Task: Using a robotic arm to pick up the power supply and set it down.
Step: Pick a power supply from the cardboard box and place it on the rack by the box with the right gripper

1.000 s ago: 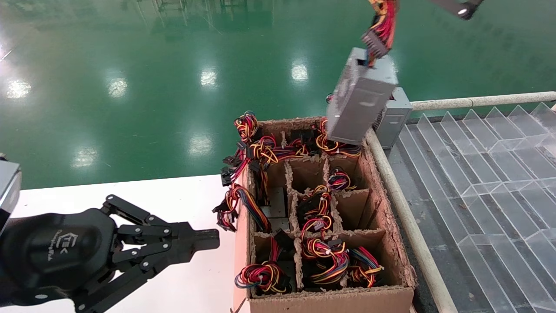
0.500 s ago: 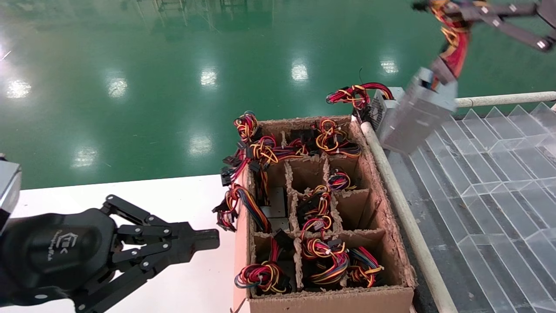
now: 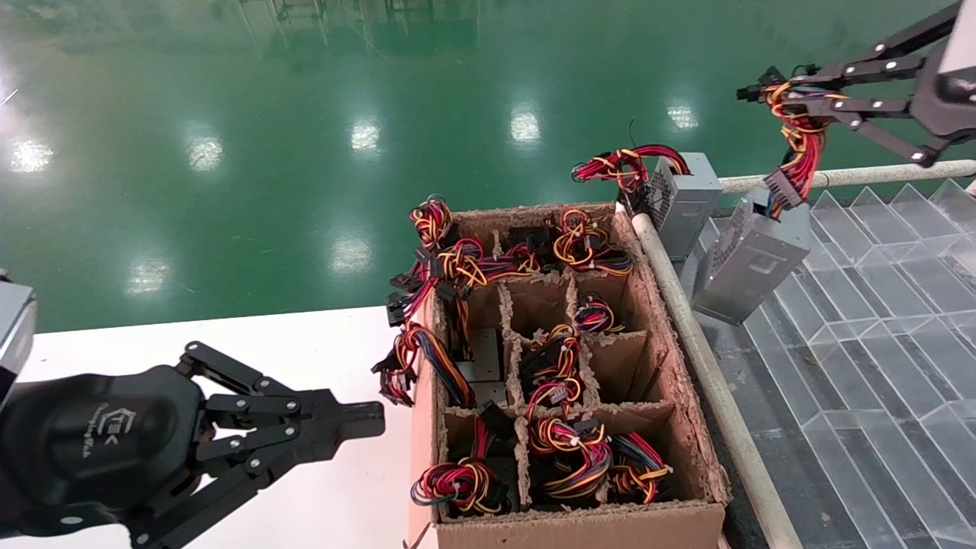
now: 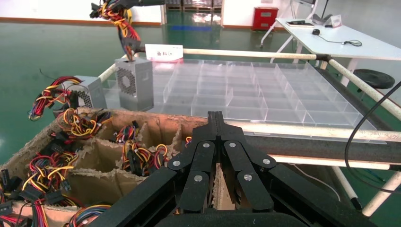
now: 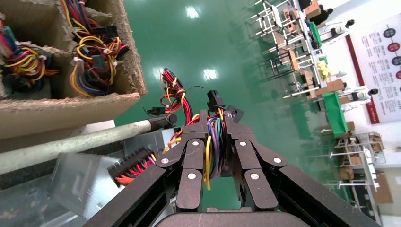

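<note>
Overhead, right gripper [image 3: 793, 95] dangles the power supply [image 3: 751, 259] by its wires.

Little can be read. The rounded black housing of the left gripper [image 3: 347, 422] carries a pale outlined logo with a line of small lettering under it — too small to make out. In the left wrist view a white card [image 4: 164, 52] on the far rail of the clear plastic tray grid [image 4: 246, 90] bears red characters — illegible. The wall posters [image 5: 385, 56] in the right wrist view show only unreadable marks.
</note>
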`<action>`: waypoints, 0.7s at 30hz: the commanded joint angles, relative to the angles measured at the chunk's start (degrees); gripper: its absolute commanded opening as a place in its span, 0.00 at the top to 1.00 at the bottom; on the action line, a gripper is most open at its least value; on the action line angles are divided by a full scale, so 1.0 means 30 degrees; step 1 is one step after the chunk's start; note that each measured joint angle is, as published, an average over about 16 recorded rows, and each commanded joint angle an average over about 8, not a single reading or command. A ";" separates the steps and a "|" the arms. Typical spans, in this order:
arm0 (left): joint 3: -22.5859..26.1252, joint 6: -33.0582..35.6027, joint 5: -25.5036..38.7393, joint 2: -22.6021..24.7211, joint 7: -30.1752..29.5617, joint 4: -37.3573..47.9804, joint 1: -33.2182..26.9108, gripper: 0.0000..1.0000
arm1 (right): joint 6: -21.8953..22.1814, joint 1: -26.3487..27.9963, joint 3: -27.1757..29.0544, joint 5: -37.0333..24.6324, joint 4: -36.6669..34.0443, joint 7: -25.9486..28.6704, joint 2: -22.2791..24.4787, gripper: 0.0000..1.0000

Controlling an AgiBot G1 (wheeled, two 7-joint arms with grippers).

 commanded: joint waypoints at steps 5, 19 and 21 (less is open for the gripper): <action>0.0004 -0.0002 -0.0003 -0.0002 0.0002 0.0000 -0.0001 1.00 | 0.0371 0.0299 -0.0363 -0.0412 -0.2484 -0.1509 -0.1380 1.00; 0.0014 -0.0006 -0.0010 -0.0006 0.0007 0.0000 -0.0003 1.00 | 0.1164 0.1337 -0.0975 -0.1364 -0.5936 -0.3797 -0.3377 1.00; 0.0015 -0.0007 -0.0010 -0.0006 0.0008 0.0000 -0.0003 1.00 | 0.1455 0.1344 -0.1033 -0.1512 -0.6236 -0.4044 -0.3526 1.00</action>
